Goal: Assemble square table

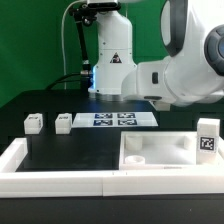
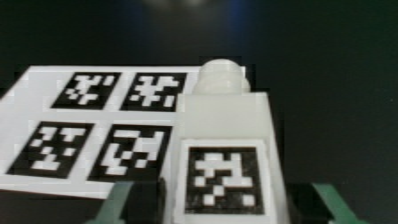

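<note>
My gripper [image 2: 231,202] is shut on a white table leg [image 2: 224,140]. The leg's tag faces the wrist camera and its rounded end points away, with a green finger pad [image 2: 132,200] on either side. In the exterior view this leg [image 1: 207,138] is held tilted under the arm, behind the square tabletop slab [image 1: 160,150]. The slab lies flat at the front right. Two more tagged legs [image 1: 33,123] [image 1: 63,121] rest on the black table at the exterior view's left.
The marker board [image 1: 115,119] lies flat behind the slab, in front of the robot base, and also shows behind the held leg as the marker board [image 2: 98,115]. A long low white border wall [image 1: 60,172] runs along the front and up the left side.
</note>
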### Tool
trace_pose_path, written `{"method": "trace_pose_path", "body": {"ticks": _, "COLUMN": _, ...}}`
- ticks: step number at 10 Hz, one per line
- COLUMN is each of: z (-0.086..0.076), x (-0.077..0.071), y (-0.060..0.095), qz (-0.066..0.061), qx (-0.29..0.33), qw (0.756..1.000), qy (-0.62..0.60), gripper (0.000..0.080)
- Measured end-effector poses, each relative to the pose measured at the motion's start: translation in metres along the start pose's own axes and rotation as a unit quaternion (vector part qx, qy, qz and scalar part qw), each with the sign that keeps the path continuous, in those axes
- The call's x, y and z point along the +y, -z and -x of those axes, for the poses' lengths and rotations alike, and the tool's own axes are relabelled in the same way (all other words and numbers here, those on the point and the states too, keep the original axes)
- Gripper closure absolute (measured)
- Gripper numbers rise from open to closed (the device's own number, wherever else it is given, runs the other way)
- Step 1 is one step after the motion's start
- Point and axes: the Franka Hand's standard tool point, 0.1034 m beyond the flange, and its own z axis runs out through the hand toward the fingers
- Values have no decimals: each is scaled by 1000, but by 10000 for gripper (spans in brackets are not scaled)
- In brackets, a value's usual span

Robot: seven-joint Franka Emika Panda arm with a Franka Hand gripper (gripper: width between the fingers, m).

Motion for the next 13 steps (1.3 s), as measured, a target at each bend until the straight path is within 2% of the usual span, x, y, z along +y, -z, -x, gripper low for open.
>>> {"method": "trace_pose_path", "body": {"ticks": 2, "z": -4, "x": -1, "y": -1, "qz": -1, "qx": 9, "qw": 1000, "qy": 0, "gripper": 506}}
{"method": "trace_pose_path", "body": {"ticks": 5, "z": -10, "x": -3, "y": 7, "qz": -12, "qx": 124, "qw": 992, "qy": 4, "gripper": 506}}
{"method": "trace_pose_path", "body": {"ticks": 7, "z": -3, "x": 5, "y": 26, "qz": -13, "qx": 187, "qw": 982, "qy": 14, "gripper": 506}}
{"method": "trace_pose_path", "body": {"ticks": 10, "z": 11, "x": 19, "y": 58, "qz": -28, "qx": 259, "qw": 965, "qy": 16, "gripper": 506}}
{"method": "trace_pose_path", "body": {"ticks": 11, "z": 18, "x": 20, "y": 67, "qz": -30, "qx": 287, "qw": 957, "qy": 15, "gripper": 506}}
{"method": "trace_pose_path", "body": {"ticks": 12, "z": 22, "x": 19, "y": 75, "qz": -26, "qx": 321, "qw": 946, "qy": 17, "gripper": 506}}
{"method": "trace_pose_path", "body": {"ticks": 13, "z": 19, "x": 19, "y": 74, "qz": -29, "qx": 348, "qw": 937, "qy": 17, "gripper": 506}}
